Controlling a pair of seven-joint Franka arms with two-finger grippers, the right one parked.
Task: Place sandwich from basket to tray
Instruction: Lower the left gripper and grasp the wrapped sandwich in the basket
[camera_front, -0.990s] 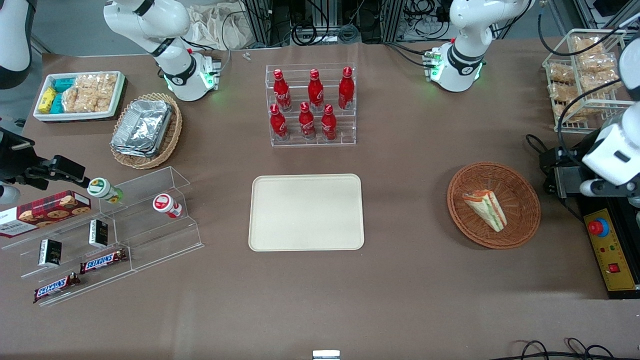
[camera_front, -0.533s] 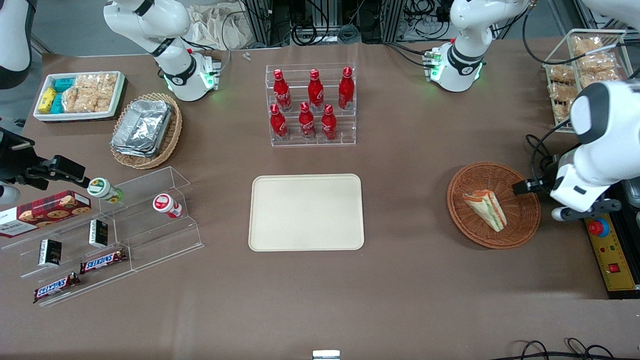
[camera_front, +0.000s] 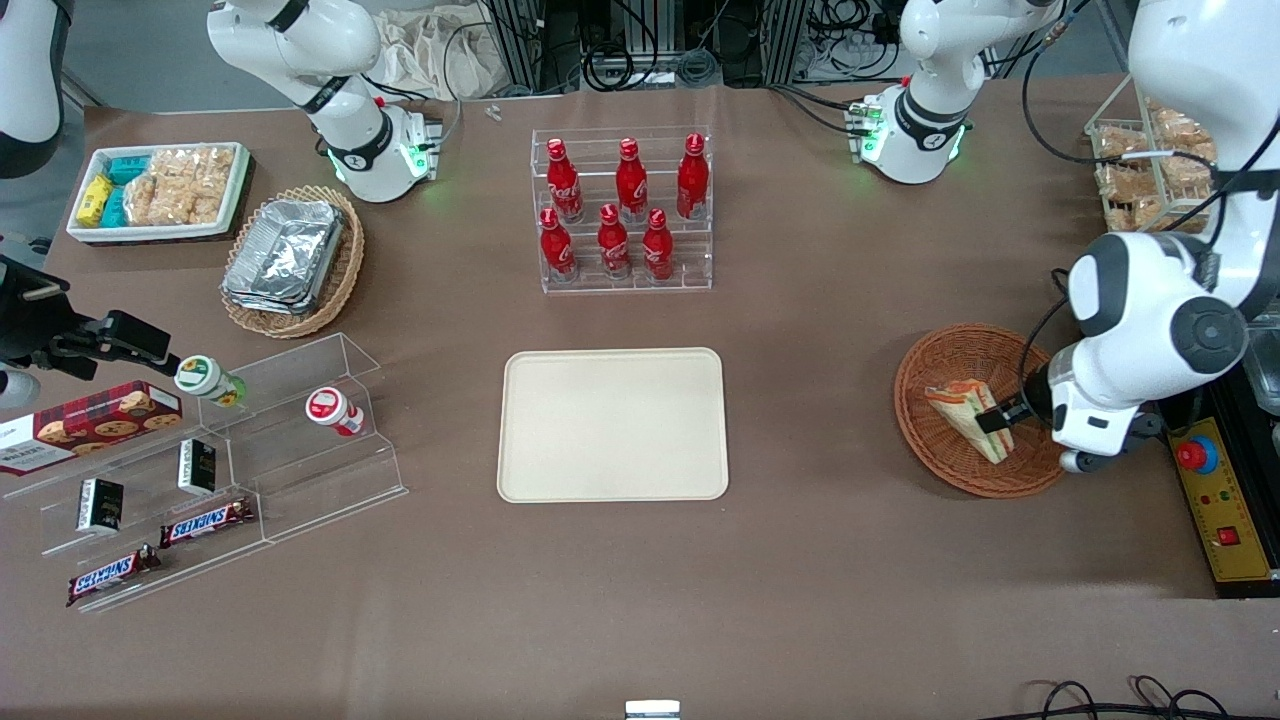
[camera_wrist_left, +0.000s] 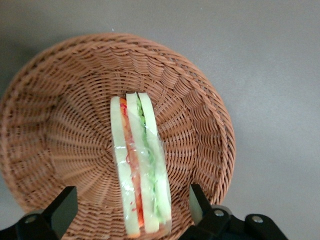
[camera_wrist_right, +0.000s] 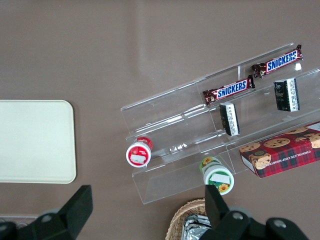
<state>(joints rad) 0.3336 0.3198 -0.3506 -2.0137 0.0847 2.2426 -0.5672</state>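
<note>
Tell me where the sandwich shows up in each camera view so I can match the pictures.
Front view: the sandwich lies in the basket, toward the working arm's end of the table, with the gripper over it.
Left wrist view: the sandwich stands on edge in the basket, between the open fingers.
Right wrist view: not in it.
Shared landmark: the basket, in the front and left wrist views.
</note>
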